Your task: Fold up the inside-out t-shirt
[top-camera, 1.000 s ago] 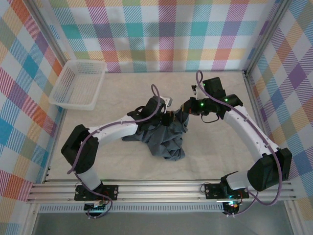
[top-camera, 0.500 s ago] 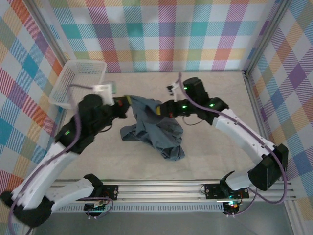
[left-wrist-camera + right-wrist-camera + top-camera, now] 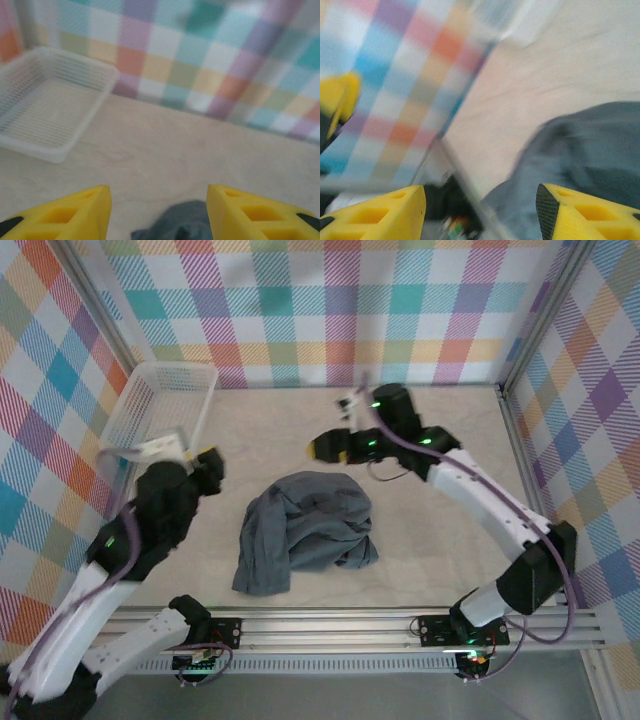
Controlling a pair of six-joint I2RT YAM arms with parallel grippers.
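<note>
The inside-out t-shirt (image 3: 305, 528) lies in a crumpled slate blue-grey heap on the middle of the table, touched by neither gripper. My left gripper (image 3: 208, 464) hangs open to the left of it, above the table. In the left wrist view its yellow fingers (image 3: 67, 215) stand wide apart with nothing between them, and a bit of the t-shirt (image 3: 186, 225) shows below. My right gripper (image 3: 323, 448) hovers open just behind the heap. The right wrist view is blurred; its fingers (image 3: 585, 212) are spread, with the t-shirt (image 3: 592, 145) beneath them.
A white mesh basket (image 3: 160, 412) sits at the back left corner, also seen in the left wrist view (image 3: 45, 107). Checked walls close in the table on three sides. A metal rail (image 3: 330, 625) runs along the near edge.
Both grippers have opened and let go of the t-shirt, which has dropped from a lifted bunch into a heap on the table. The left arm swung left and back; the right gripper rose away.
</note>
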